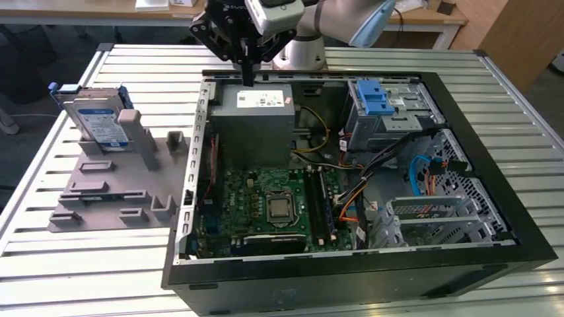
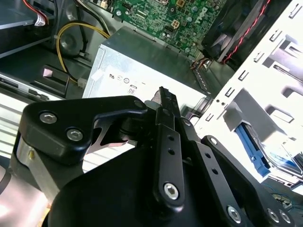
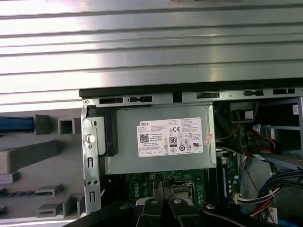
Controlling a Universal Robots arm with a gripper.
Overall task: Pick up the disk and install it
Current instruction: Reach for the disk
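Note:
The disk (image 1: 99, 122), silver with a white-and-blue label and a blue bracket, stands on edge in a grey holder (image 1: 105, 198) at the exterior view's left, outside the computer case. Its blue bracket edge (image 3: 16, 124) shows in the first wrist view, and the disk (image 2: 258, 151) shows beyond the case wall in the second. My gripper (image 1: 249, 80) hangs over the back edge of the case, above the grey power supply box (image 1: 255, 119), well apart from the disk. Its black fingers (image 2: 163, 101) lie together with nothing between them. In the first wrist view the gripper (image 3: 163, 182) points at the motherboard side of that box (image 3: 163, 139).
The open black computer case (image 1: 352, 264) lies on a slatted metal table (image 1: 53, 264). Inside are a green motherboard (image 1: 264, 205), loose cables, and a metal drive cage with a blue ridged latch (image 1: 377, 102) at the back right. The holder has several upright grey posts.

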